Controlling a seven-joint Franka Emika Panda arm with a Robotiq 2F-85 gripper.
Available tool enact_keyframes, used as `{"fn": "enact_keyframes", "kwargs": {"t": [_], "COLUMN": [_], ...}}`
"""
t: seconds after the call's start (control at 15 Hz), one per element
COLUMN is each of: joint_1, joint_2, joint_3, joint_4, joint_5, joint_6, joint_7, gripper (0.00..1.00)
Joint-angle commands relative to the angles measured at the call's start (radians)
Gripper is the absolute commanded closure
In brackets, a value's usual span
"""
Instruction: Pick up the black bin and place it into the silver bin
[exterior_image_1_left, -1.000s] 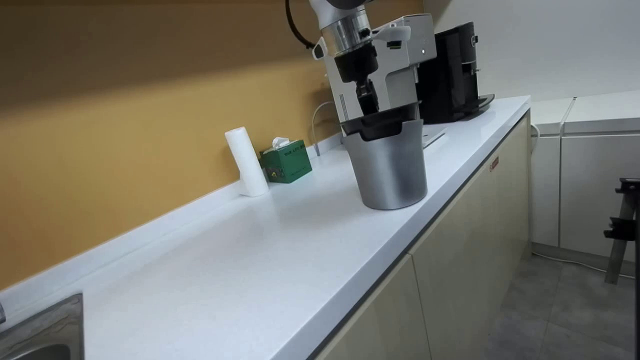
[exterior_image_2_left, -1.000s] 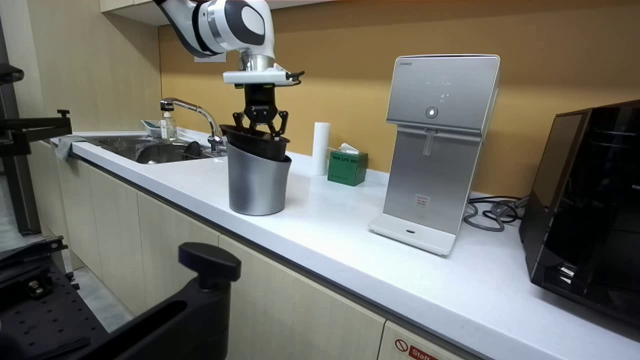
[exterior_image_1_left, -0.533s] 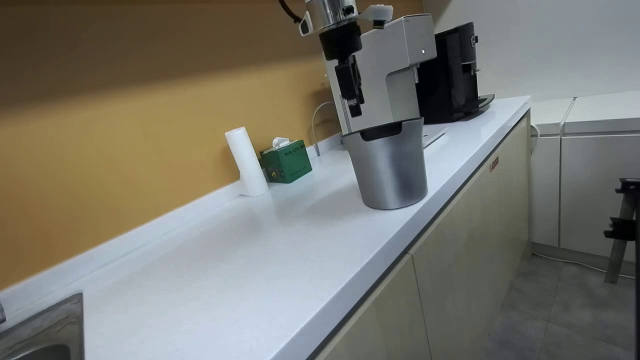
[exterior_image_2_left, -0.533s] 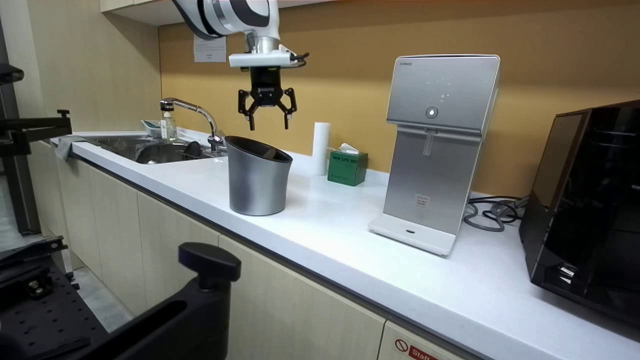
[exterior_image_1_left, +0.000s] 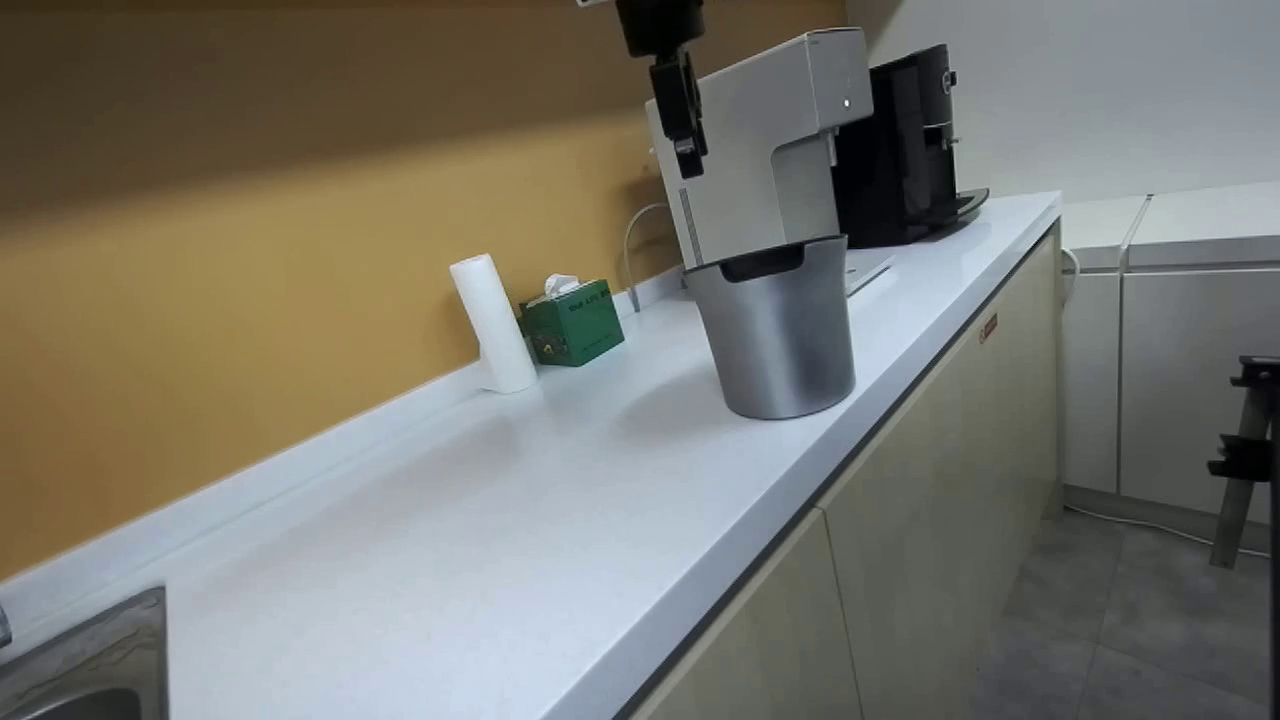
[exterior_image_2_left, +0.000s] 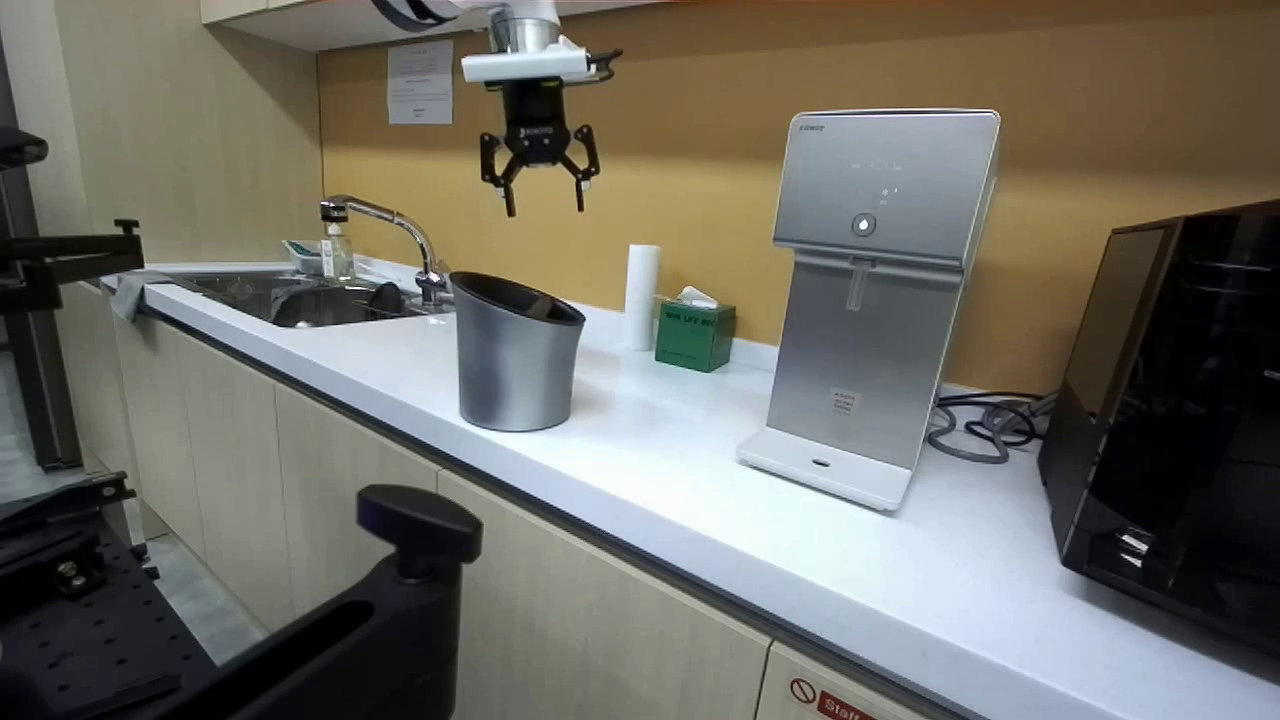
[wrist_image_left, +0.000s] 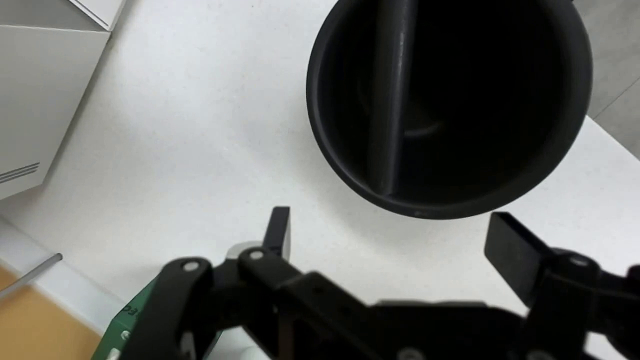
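The silver bin (exterior_image_1_left: 778, 335) stands upright on the counter near its front edge, and it shows in both exterior views (exterior_image_2_left: 515, 365). The black bin (wrist_image_left: 465, 95) sits down inside it. In the wrist view I look into the black bin's round mouth, crossed by a dark bar near one side. In the exterior views only its dark inside (exterior_image_2_left: 508, 292) and a patch in the silver rim's notch (exterior_image_1_left: 764, 264) show. My gripper (exterior_image_2_left: 546, 210) is open and empty, well above the bins. In the wrist view its fingers (wrist_image_left: 390, 212) are wide apart, beside the black rim.
A green tissue box (exterior_image_2_left: 695, 333) and a white paper roll (exterior_image_2_left: 642, 298) stand by the wall behind the bins. A white-grey water dispenser (exterior_image_2_left: 870, 330) and a black machine (exterior_image_2_left: 1180, 430) stand along the counter. A sink (exterior_image_2_left: 300, 298) with a faucet (exterior_image_2_left: 400, 225) lies at the opposite end.
One second ago my gripper was at the black bin, which stuck up tilted from the silver bin. The gripper let go, the black bin dropped inside, and the arm rose straight up.
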Motion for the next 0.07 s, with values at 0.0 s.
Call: {"fn": "enact_keyframes", "kwargs": {"t": [0.0], "joint_1": [0.004], "joint_2": [-0.001], "joint_3": [-0.003], "joint_4": [0.043], "joint_5": [0.020], "joint_6": [-0.113], "joint_7": [-0.130], "gripper": [0.00]}}
